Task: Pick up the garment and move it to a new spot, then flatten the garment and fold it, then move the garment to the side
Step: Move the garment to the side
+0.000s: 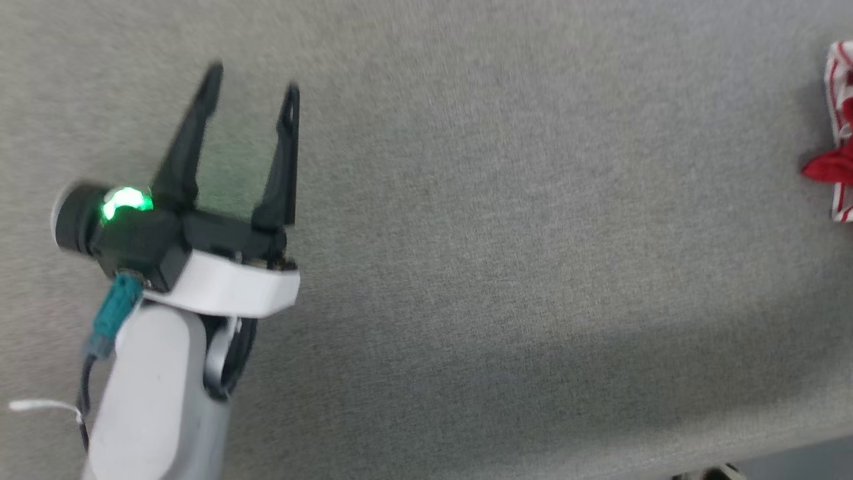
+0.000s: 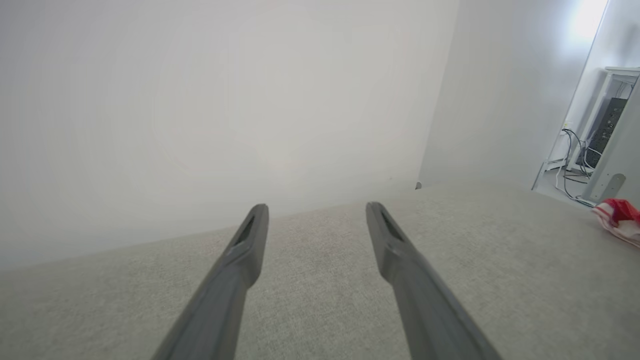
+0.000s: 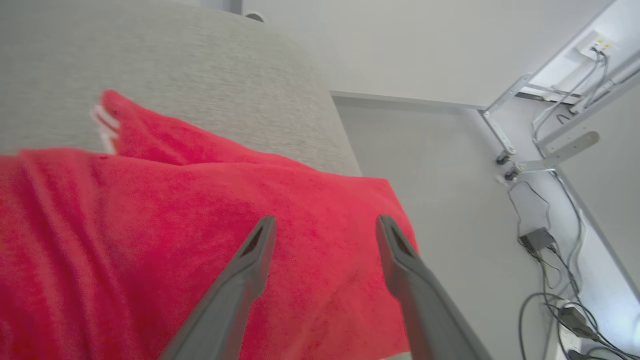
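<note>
The garment (image 1: 838, 153), red with red-and-white striped trim, lies bunched at the far right edge of the grey table (image 1: 506, 220). In the left wrist view the garment (image 2: 619, 218) is a small heap far off to the right. My left gripper (image 1: 252, 79) stands open over bare table at the left, nothing between its fingers (image 2: 250, 240). In the right wrist view my right gripper (image 3: 325, 224) is open just above the red garment (image 3: 150, 225), which spreads under both fingers near the table's edge. Nothing is pinched between them.
The grey fabric table top runs across the head view, its front edge (image 1: 766, 453) showing at the lower right. Beyond the table's side, the floor holds cables and a power brick (image 3: 537, 240). A white wall (image 2: 225, 100) rises behind the table.
</note>
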Motion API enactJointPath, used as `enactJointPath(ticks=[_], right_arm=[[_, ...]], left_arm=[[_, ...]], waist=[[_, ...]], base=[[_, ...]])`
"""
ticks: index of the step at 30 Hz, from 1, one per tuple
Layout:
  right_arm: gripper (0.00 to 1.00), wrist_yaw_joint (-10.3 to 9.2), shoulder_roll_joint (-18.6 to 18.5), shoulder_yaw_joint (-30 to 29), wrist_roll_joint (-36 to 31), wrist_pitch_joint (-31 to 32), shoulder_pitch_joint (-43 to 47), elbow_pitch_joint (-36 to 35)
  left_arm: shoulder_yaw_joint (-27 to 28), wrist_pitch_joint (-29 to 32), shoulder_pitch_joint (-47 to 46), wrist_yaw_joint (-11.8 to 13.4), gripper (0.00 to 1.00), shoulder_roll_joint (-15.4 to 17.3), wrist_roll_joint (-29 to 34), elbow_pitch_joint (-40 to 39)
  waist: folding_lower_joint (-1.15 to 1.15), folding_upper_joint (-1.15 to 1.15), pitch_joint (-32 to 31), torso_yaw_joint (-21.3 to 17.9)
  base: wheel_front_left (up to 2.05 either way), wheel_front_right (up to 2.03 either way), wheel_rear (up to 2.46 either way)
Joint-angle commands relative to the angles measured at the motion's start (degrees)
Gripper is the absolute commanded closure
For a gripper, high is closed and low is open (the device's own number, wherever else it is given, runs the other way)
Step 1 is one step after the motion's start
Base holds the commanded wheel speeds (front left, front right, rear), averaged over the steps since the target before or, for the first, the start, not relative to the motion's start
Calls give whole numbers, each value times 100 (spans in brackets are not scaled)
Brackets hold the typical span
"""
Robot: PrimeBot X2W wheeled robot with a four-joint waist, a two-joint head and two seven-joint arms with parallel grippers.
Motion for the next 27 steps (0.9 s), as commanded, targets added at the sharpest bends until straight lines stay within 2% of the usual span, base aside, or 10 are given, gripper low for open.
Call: enactJointPath(ticks=[1, 7, 12, 23, 27], right_arm=[[0, -5, 102, 103, 69, -65, 162, -144], [0, -5, 447, 438, 313, -225, 741, -806], [0, -5, 697, 370, 324, -303, 1175, -1237], [0, -5, 1359, -795, -322, -305, 2641, -2871], [0, -4, 1671, -1218, -466, -304, 3355, -3512]], left_arm=[[88, -10, 279, 14, 0, -79, -93, 43], [483, -10, 1139, -38, 0, -401, -318, 510], [770, -10, 1602, -52, 0, -528, -431, 747], [884, -10, 2333, -61, 0, -647, -504, 989], [853, -10, 2625, -55, 0, -572, -566, 1021]], waist=[[0, 0, -496, 221], [0, 0, -1234, 585], [0, 0, -1658, 832], [0, 0, -2410, 1243], [0, 0, -2707, 1350]], base=[[0, 0, 0], [0, 0, 0], [0, 0, 0], [0, 0, 0], [0, 0, 0]])
